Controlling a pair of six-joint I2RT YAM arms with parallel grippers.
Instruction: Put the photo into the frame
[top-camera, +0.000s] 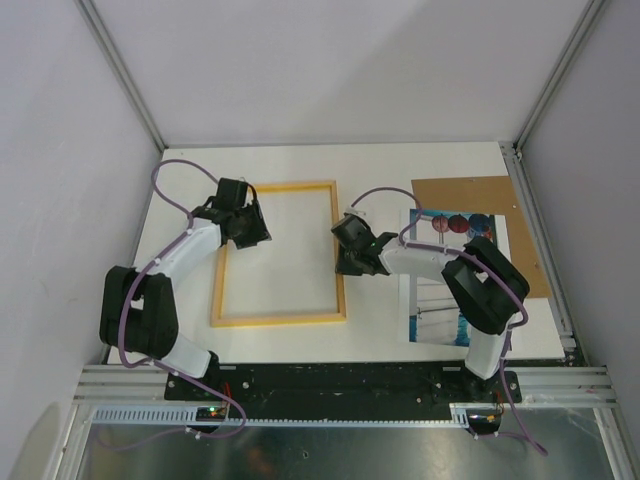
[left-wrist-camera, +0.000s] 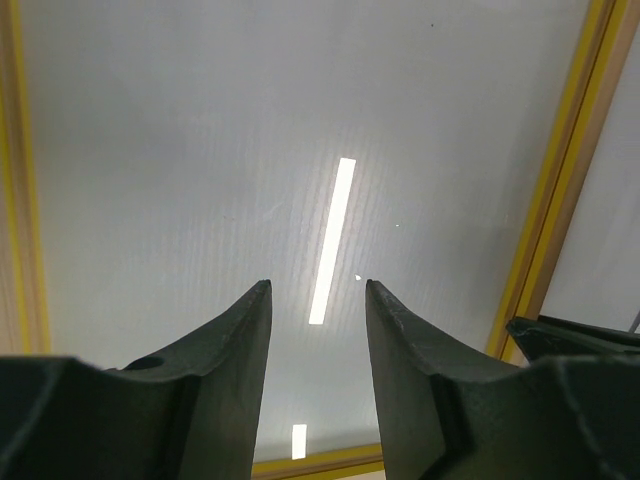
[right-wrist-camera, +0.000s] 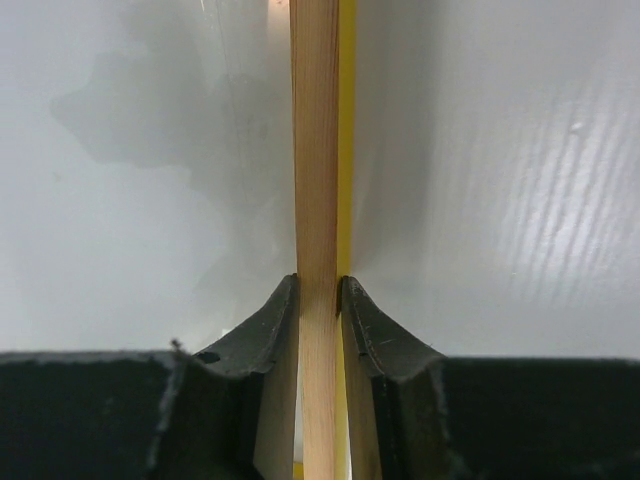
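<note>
The frame lies flat on the white table at centre left, pale wood side up. My right gripper is shut on its right rail; in the right wrist view the rail runs straight up between my closed fingers, the gripper pinching it. My left gripper hovers open and empty over the upper left part of the frame. In the left wrist view the gripper is above the clear pane, with yellow rails around it. The photo lies on the table at right, partly under my right arm.
A plain brown backing board lies at the back right, partly under the photo. Metal posts and grey walls close the table on three sides. The arm bases stand on a rail at the near edge.
</note>
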